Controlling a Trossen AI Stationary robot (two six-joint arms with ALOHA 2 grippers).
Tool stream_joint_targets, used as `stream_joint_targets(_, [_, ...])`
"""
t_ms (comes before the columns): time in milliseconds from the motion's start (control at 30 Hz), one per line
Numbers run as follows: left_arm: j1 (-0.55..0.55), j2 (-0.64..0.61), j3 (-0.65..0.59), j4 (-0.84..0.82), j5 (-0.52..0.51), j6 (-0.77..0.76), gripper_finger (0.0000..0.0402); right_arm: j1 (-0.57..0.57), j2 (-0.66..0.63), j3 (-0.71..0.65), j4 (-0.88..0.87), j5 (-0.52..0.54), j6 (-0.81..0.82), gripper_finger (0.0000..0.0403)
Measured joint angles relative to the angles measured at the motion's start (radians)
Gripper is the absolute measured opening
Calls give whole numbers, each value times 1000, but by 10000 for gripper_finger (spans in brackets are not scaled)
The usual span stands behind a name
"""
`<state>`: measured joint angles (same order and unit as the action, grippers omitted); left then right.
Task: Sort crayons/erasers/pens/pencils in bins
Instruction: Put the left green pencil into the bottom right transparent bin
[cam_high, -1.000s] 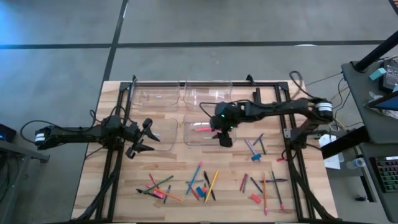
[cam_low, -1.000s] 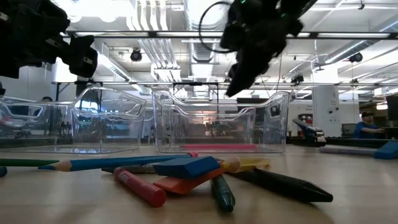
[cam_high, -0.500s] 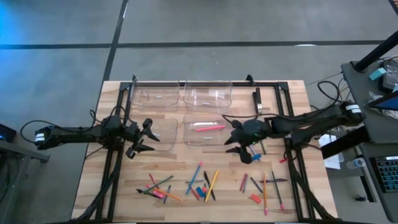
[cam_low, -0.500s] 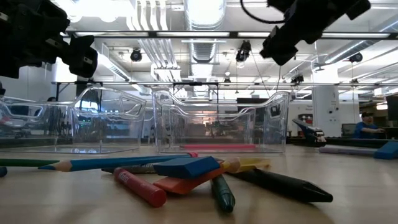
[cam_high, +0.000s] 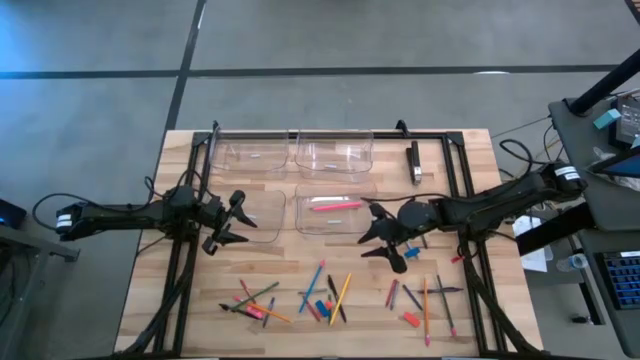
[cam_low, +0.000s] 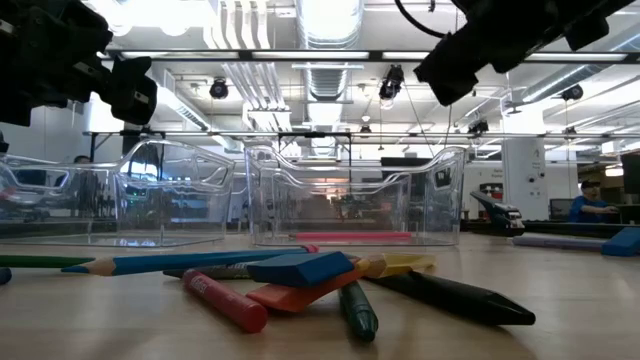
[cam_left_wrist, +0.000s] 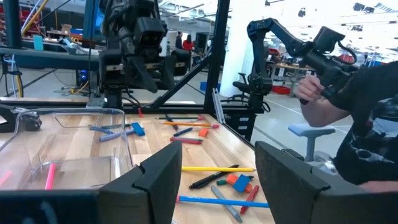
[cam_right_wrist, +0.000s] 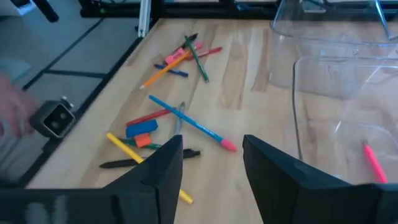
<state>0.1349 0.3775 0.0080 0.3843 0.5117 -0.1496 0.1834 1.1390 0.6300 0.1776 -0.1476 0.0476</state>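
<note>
Four clear bins (cam_high: 256, 215) sit upper centre; right gripper (cam_high: 382, 240) hovers spread and empty, centre-right, above scattered pencils (cam_high: 340, 298). Left gripper (cam_high: 229, 222) waits centre-left, parted, holding nothing.

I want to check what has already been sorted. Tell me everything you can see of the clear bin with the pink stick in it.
The bin is a clear plastic rectangular tub with rounded corners, sitting upright on the wooden table, front right of four alike tubs. A single pink stick lies flat on its floor; nothing else shows inside. The right gripper, jaws open and empty, hovers just beside its front right corner, not touching it.
</note>
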Motion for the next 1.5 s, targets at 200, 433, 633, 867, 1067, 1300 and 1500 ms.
stream_joint_targets(200, [0, 0, 0, 0, 0, 0, 188, 0, 55, 0, 87, 5, -127, 155])
stream_joint_targets(433, [0, 0, 0, 0, 0, 0, 188, 0, 73, 1, 144, 21, -215, 156])
stream_joint_targets(633, [0, 0, 0, 0, 0, 0, 188, 12, 40, 26, 129, 18, -153, 146])
stream_joint_targets(867, [0, 0, 0, 0, 0, 0, 188, 54, 33, 48, 124, 17, -130, 140])
stream_joint_targets(1067, [2, 0, 0, 0, -19, 49, 188, 126, 7, 49, 34, 17, -110, 139])
stream_joint_targets(1300, [2, 0, 0, 0, -19, 52, 188, 151, -80, 49, -26, 18, -111, 139])
stream_joint_targets(1500, [2, 2, 0, 0, -19, 52, 188, 151, -173, 49, -80, 22, -144, 139])
